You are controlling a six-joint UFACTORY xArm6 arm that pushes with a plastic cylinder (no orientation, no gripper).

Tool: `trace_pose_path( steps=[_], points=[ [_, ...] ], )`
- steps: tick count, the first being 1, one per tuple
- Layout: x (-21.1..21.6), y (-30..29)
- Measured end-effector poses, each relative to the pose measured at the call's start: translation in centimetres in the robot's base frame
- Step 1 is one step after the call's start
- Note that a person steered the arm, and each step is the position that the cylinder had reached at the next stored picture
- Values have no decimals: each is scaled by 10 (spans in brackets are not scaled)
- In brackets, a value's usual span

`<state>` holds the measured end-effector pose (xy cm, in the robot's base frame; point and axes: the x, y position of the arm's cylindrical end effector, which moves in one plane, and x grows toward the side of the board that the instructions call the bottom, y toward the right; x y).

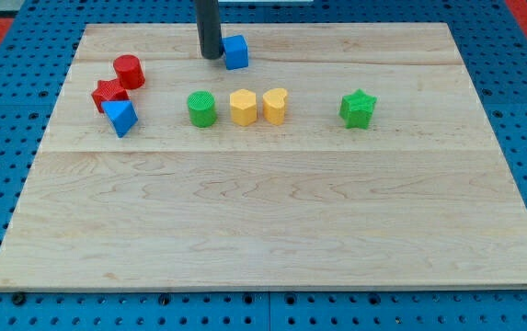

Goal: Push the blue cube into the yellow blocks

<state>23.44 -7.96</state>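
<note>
The blue cube sits near the view's top, left of centre. My tip stands right against the cube's left side. Two yellow blocks lie below the cube: a yellow hexagon and a yellow heart-shaped block, side by side and nearly touching. They are a short way down and slightly to the right of the cube.
A green cylinder stands just left of the yellow hexagon. A green star lies to the right. At the left are a red cylinder, a red star and a blue triangular block. The wooden board lies on a blue pegboard.
</note>
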Motion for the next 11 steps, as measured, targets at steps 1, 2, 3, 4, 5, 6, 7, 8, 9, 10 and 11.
trace_pose_path(
  steps=[1, 2, 3, 4, 5, 6, 7, 8, 9, 10, 11],
  points=[
    [-23, -2],
    [16, 79],
    [88, 95],
    [135, 98],
    [70, 128],
    [19, 124],
    [24, 63],
    [67, 28],
    [82, 28],
    [91, 37],
    [93, 62]
  ],
)
